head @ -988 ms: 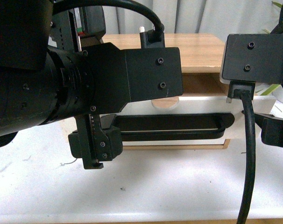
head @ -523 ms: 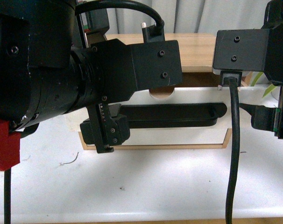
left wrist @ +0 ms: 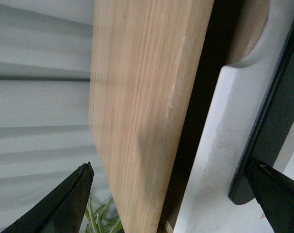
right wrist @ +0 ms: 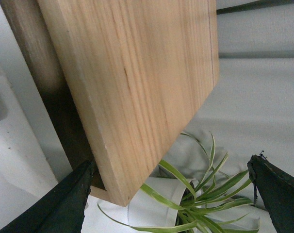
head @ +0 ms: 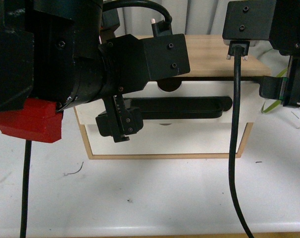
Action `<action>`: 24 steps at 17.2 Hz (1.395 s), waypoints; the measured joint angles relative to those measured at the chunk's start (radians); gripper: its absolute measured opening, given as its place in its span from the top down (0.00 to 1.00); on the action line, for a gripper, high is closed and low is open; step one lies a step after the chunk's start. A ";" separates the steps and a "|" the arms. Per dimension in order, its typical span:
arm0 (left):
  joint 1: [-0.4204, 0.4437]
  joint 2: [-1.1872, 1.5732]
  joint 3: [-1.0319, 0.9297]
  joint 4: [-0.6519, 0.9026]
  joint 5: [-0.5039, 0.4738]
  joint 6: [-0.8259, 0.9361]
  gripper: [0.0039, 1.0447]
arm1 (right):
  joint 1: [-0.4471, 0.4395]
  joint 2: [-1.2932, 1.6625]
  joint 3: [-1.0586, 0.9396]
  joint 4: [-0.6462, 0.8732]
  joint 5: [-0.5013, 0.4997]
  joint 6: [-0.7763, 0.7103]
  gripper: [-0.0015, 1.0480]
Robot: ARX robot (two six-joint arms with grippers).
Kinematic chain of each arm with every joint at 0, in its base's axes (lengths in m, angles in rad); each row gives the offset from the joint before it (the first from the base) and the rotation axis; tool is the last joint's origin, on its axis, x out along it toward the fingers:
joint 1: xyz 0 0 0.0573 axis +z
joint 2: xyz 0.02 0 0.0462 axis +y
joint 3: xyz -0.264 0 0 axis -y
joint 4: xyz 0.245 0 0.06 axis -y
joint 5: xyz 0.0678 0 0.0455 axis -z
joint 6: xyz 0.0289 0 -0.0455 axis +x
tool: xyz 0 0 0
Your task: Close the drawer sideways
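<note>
The drawer [head: 189,134] has a white front, a long black bar handle [head: 184,108] and a semicircular notch [head: 169,86]. Its front sits just under the wooden cabinet top [head: 214,54], with a thin dark gap between them. My left gripper [head: 120,121] is open, with one finger in front of the handle's left end. In the left wrist view my left gripper [left wrist: 169,165] straddles the top's edge [left wrist: 147,97] and the drawer front [left wrist: 220,136]. My right gripper [head: 287,89] is open beside the cabinet's right end. In the right wrist view my right gripper [right wrist: 172,162] is open and empty.
A striped green plant [right wrist: 205,194] in a white pot stands beside the cabinet's right end, between my right fingers. A pale curtain [left wrist: 40,97] hangs behind. The cabinet stands on a white table [head: 155,198]. A black cable [head: 234,148] hangs in front.
The drawer front has gone back under the cabinet top, and its wood interior no longer shows. Both arms have risen in the front view, and my left gripper has stayed at the handle's left end.
</note>
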 joint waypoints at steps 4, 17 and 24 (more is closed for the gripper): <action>0.006 0.041 0.027 0.023 -0.013 -0.001 0.06 | 0.000 0.006 0.006 0.006 0.001 0.002 0.06; 0.005 0.077 0.085 0.010 -0.056 -0.034 0.06 | 0.002 -0.001 0.010 -0.015 -0.012 0.034 0.06; 0.071 -0.238 0.064 -0.252 0.101 -0.583 0.06 | -0.039 -0.214 -0.183 0.159 -0.109 0.430 0.06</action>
